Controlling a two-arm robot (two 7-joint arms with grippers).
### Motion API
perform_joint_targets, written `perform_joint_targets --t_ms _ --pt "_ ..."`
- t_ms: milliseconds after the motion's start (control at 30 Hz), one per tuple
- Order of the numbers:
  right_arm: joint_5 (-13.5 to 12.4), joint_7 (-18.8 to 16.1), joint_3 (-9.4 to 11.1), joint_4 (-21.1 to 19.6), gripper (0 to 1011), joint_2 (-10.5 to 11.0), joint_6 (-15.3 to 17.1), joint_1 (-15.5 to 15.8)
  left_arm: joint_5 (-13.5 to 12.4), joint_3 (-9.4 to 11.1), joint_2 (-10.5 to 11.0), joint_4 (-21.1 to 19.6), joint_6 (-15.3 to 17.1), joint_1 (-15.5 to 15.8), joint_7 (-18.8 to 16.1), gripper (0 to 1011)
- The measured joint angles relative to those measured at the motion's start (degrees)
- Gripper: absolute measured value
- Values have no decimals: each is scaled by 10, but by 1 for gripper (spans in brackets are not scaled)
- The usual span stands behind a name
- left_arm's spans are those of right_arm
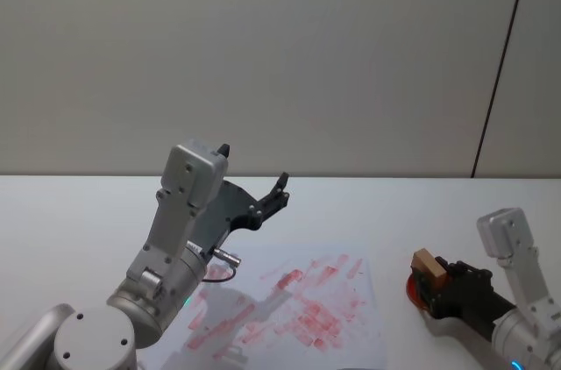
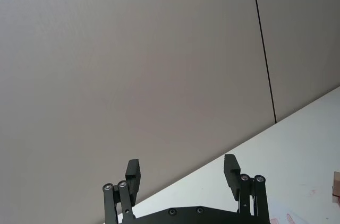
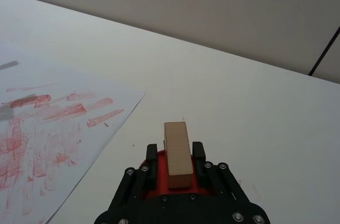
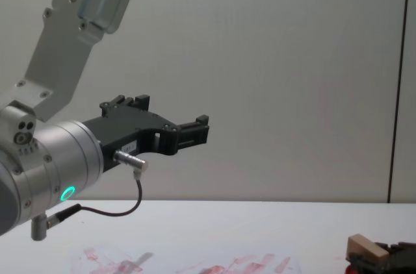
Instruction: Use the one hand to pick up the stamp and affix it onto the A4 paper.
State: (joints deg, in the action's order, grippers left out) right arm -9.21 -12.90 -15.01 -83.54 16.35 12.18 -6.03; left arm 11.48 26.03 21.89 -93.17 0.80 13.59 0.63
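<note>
Silver-grey metal forms the left arm, which rises at the left side of the head view. Its left gripper (image 2: 182, 166) is held high above the white surface (image 1: 70, 212) and points toward the grey wall (image 1: 280, 54). The two black fingers (image 2: 232, 176) of this gripper are spread wide apart and nothing is between them. A thin black cable (image 4: 123, 212) hangs in a curve under its wrist. Below this gripper and a little to the right, the paper (image 1: 298, 309) lies flat on the surface, and many smeared red prints cover it. Just beside the right edge of the paper, but not on it, there is a round red pad (image 1: 412, 289). Directly over this pad is the stamp (image 3: 177, 139), a pale wooden block. It is between the closing fingers of the right gripper (image 3: 175, 155), which reaches in low from the lower right corner of the head view. In the chest view the stamp looks tilted, with one end higher. I cannot tell whether its lower face touches the pad.
</note>
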Motion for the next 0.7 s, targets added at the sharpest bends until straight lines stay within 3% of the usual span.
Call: perform_joint_targets --t_ms 167,233,700 --pt "1 -1 1 5 247 -2 -1 -4 0 0 0 0 0 0 0 1003" --pt "2 -1 1 5 223 -2 -3 -5 0 0 0 0 0 0 0 1003" --pt "12 -18 -3 -19 217 -2 -29 -4 0 0 0 0 0 0 0 1003"
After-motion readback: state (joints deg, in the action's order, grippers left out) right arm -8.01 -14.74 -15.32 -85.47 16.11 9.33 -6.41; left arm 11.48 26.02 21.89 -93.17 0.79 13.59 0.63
